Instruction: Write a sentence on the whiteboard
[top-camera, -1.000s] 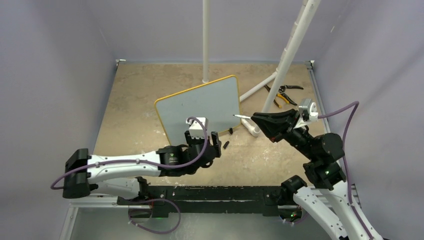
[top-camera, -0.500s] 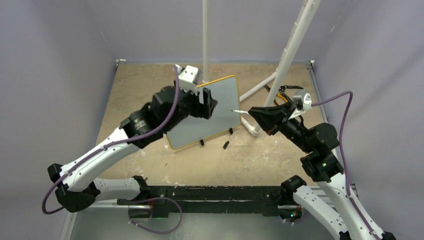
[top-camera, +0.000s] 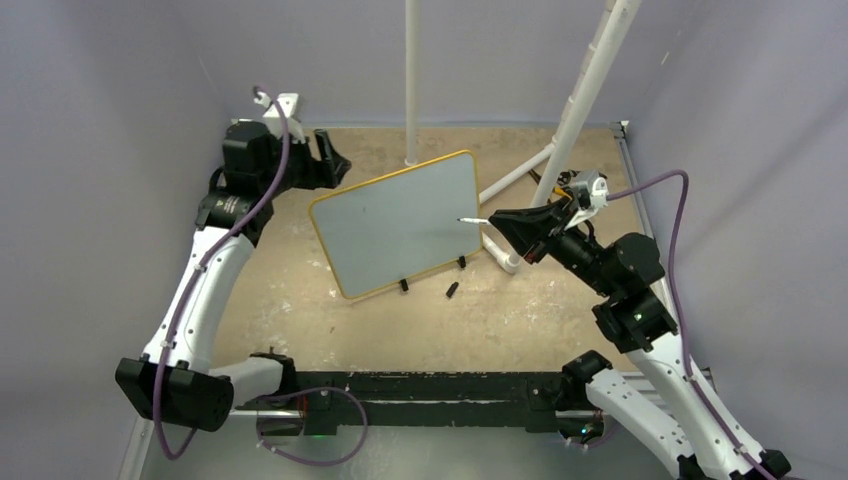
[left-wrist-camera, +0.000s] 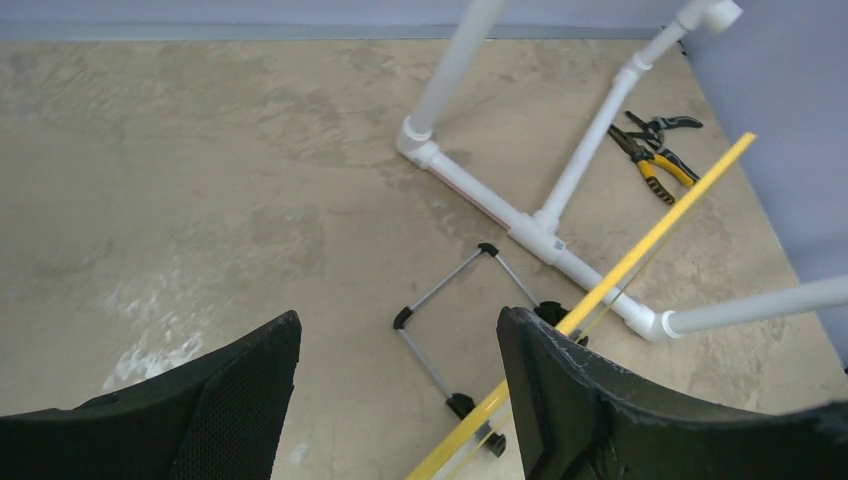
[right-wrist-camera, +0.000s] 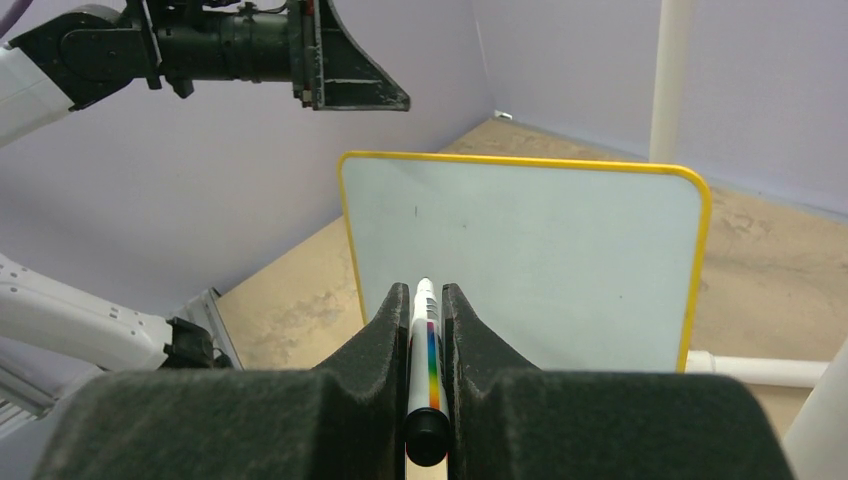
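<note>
On the counter (top-camera: 280, 270), nearest the arm bases, we see a small black piece (top-camera: 452, 290) lying just in front of the whiteboard (top-camera: 395, 225). The board stands mid-counter on its black feet, tilted, with a yellow frame all round. From its right side, the right tool (top-camera: 497, 217) is clamped narrow on a marker (right-wrist-camera: 424, 350), tip aimed at the board's right part; we cannot tell whether it touches. Beyond the board's far left corner the left tool (top-camera: 338, 163) hangs raised, jaws spread wide, holding nothing. Farther back stand white pipes (left-wrist-camera: 520, 222), with pliers (left-wrist-camera: 655, 150) beside them.
</note>
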